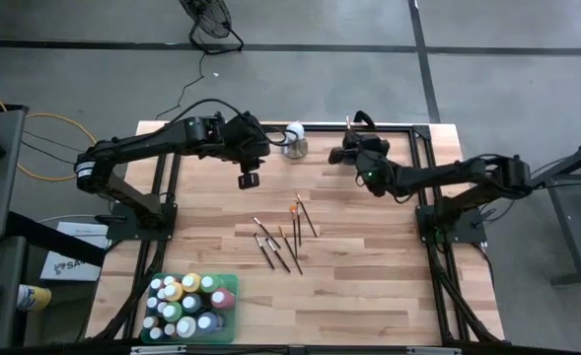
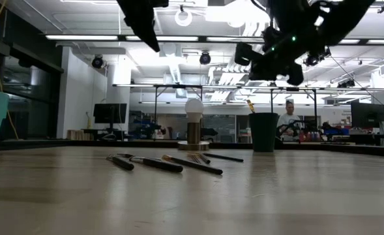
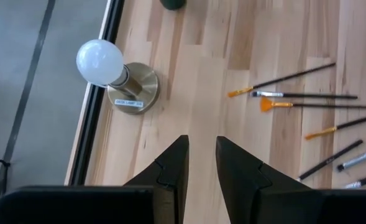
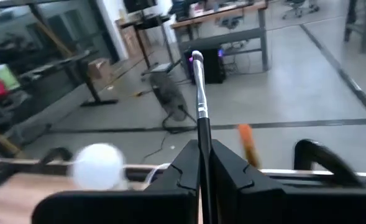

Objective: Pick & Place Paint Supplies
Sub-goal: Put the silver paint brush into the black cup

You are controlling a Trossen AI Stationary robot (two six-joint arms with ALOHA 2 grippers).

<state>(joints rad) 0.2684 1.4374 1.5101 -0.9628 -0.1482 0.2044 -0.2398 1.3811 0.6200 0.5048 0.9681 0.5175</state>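
Currently my right jaws (image 4: pixel 202 163) are clamped on a thin brush (image 4: pixel 199 93), bristles up, above the table's (image 1: pixel 369 286) far edge near the dark cup (image 2: pixel 263 132). Left jaws (image 3: pixel 201 165) hang slightly apart, holding nothing, beside the white ball lamp (image 3: pixel 108 71). Remaining brushes (image 1: pixel 285 237) lie mid-table; paint bottles (image 1: pixel 186 304) sit in the green tray (image 1: pixel 233 281). Risk, by my reckoning: brush pivots in the narrow pinch, misses the cup mouth, or knocks the cup over.

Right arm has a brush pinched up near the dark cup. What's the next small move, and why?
Probably ease the right gripper straight down so the brush slides into the dark cup, then open. Its fingers are shut on the upright brush, it sits high at the table's far edge by the cup, and one orange-tipped brush already stands there. Whether it is centred over the rim is unclear. The left gripper hovers empty.
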